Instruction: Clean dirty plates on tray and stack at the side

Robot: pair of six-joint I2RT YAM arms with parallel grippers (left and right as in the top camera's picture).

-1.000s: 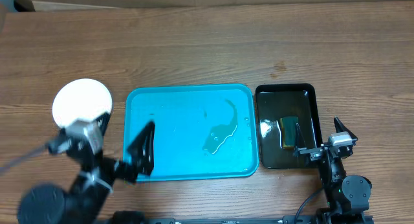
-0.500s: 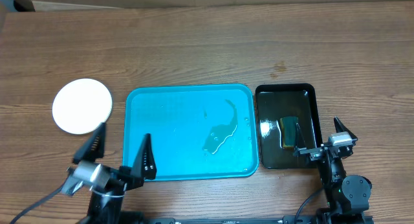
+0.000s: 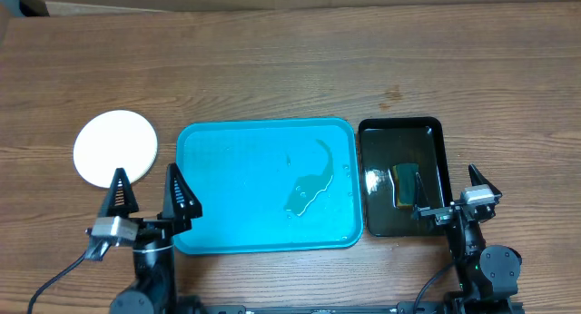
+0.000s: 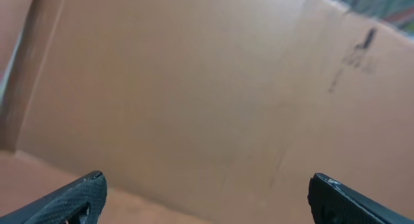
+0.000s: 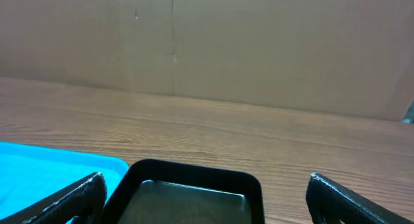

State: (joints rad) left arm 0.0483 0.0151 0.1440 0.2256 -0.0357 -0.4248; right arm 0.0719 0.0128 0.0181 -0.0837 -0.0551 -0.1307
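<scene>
On the bare wood at the left side of the table (image 3: 272, 60) we see the plates (image 3: 115, 149) as a single round white disc, matte and smooth, with no smear showing on its top face; from above we cannot tell how many lie stacked beneath it. They rest near the left edge of the tray (image 3: 227, 160) but apart from it. That tray is turquoise plastic, rectangular with rounded corners and a raised rim, and a thin, irregular puddle (image 3: 307, 185) glistens on its glossy floor. Touching or almost touching its right side stands a smaller black tray (image 3: 400, 126), shiny and wet, with a green-yellow sponge (image 3: 406, 185) lying inside. Our left gripper (image 3: 148, 198) hangs over the tray's near left corner, its two dark ribbed fingers spread wide with nothing between them. Our right gripper (image 5: 206, 199) is over the black tray's right edge, fingers likewise parted and empty. Behind the grained tabletop rises a plain brown cardboard wall (image 5: 259, 49)
</scene>
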